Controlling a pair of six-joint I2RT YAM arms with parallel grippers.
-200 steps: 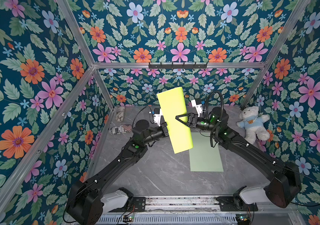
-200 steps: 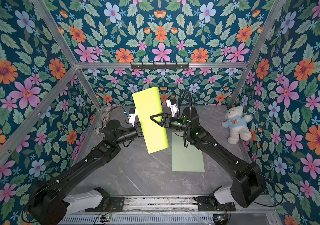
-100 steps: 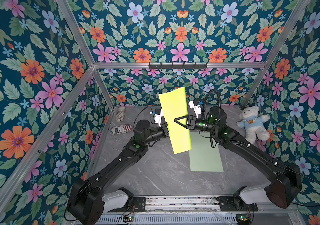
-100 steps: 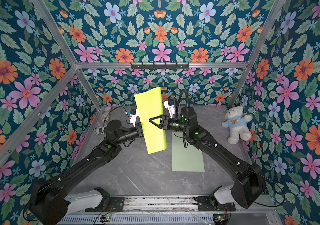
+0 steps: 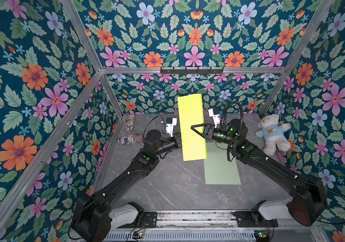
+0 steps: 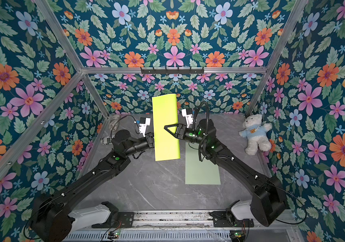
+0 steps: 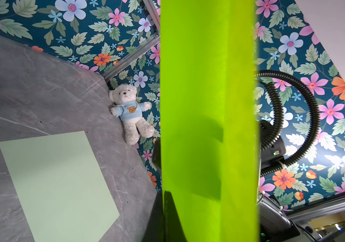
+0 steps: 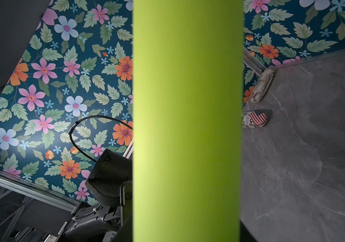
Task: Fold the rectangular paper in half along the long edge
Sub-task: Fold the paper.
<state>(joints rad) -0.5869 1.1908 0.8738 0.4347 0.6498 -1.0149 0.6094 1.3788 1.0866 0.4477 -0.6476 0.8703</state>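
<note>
The yellow-green paper point(image 5: 192, 130) point(image 6: 166, 127) hangs upright in the air above the grey table point(image 5: 167, 184), bent over lengthwise so that it shows a rounded side. My left gripper point(image 5: 179, 141) point(image 7: 163, 209) is shut on its left long edge, about mid-height. My right gripper point(image 5: 194, 128) point(image 8: 185, 230) reaches in from the right, one triangular finger point(image 5: 197, 128) in front of the sheet and the other hidden behind it. In the right wrist view the bent paper point(image 8: 186, 115) fills the gap, and the jaws stand apart close along both its sides.
A pale green sheet point(image 5: 220, 165) point(image 7: 58, 184) lies flat on the table under the right arm. A white teddy bear point(image 5: 272, 134) sits at the back right wall. A flag-printed can point(image 5: 130, 139) and a whitish bundle point(image 5: 130, 125) lie at the back left.
The right gripper's jaws have drawn closer together round the paper. The sheet's top has swung slightly right, so it stands a little more upright. The left grip is unchanged.
</note>
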